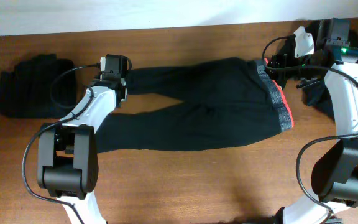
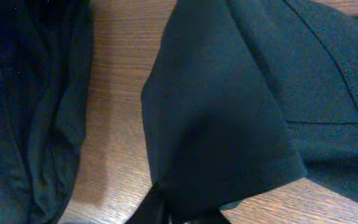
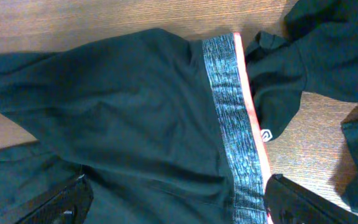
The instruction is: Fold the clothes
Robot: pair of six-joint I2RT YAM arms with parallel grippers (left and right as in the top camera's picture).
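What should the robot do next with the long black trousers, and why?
Probably lower the right fingers and close them on the grey waistband. They hang open right over it, holding nothing, and the trousers aren't yet stretched flat across the table, so that end likely needs gripping before any fold.

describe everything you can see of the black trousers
The black trousers lie mostly flat across the wooden table, legs toward the left, slightly apart. Soft matte fabric, lightly wrinkled. A mottled grey waistband with a red-orange edge sits at the right end. The left tool pinches one leg end; the right tool is open above the waist.
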